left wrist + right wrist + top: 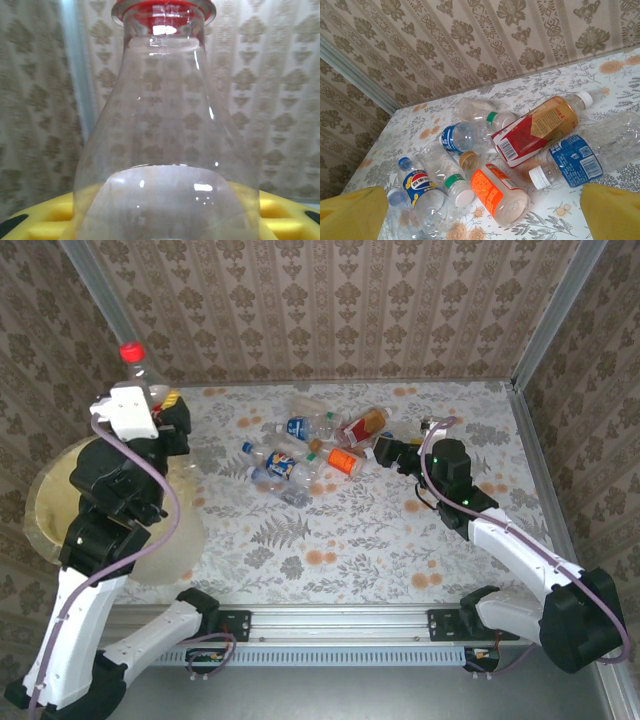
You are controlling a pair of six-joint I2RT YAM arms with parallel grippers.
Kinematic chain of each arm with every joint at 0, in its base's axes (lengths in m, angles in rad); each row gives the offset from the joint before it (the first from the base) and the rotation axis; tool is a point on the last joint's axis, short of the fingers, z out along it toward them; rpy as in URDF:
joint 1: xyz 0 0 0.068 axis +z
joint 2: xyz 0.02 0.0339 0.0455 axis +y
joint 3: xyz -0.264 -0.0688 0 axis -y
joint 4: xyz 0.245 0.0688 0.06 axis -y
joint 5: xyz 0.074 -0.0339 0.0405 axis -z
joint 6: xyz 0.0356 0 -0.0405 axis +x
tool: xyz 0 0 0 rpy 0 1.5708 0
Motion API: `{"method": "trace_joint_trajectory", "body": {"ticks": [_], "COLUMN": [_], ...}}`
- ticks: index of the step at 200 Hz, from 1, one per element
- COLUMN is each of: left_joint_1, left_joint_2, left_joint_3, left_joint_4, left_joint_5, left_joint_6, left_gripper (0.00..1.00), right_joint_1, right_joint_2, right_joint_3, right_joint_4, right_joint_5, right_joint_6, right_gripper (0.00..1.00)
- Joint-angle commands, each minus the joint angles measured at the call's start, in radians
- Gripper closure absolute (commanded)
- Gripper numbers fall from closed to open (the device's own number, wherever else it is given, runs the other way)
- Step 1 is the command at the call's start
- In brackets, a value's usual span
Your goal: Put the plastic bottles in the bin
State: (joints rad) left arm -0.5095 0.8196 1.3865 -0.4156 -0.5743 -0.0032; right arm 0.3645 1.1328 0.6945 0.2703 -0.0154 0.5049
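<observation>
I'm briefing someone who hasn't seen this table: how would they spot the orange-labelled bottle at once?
Find the heap of plastic bottles in the far half of the flowered table. At the heap's right edge in the top view, just below the red-and-gold bottle, lies the orange-labelled bottle on its side. It alone has a bright orange label; its neighbours' are blue or red.
</observation>
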Motion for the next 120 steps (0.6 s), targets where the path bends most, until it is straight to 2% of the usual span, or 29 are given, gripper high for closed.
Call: {"method": "trace_joint_trajectory", "body": {"ticks": [1,31,48,87,120], "left_joint_1": [0.087,0.227,0.303,0.530,0.646], "left_joint_2": [0.003,-0.004,-0.008,-0.046,-0.101], "left_joint_3": [0.028,-0.005,-0.044,-0.141,-0.255], "left_joint_4": [0.043,0.027,0.008,-0.087,-0.109], "left_joint_5": [-0.113,-0.101,-0.078,0.072,0.183], "left_joint_6": [0.128,0.130,0.086,-0.119,-0.135], "left_gripper": [0.50,0.49,0.49,0.49,0.51], "right_joint_1": [-0.003,-0.003,-0.004,-0.003,-0.003], "right_joint_2": [0.004,0.001,-0.001,-0.004,0.001], "right_joint_3": [0.017,0.010,0.007,0.011,0.014], "right_joint_4": [0.026,0.026,0.026,0.012,0.009], "right_joint_5": [-0.030,-0.030,-0.030,-0.030,-0.030], "right_joint_6": [0.007,0.007,0.004,-0.019,-0.035], "right_gripper": [0.00,0.00,0.00,0.00,0.00]}}
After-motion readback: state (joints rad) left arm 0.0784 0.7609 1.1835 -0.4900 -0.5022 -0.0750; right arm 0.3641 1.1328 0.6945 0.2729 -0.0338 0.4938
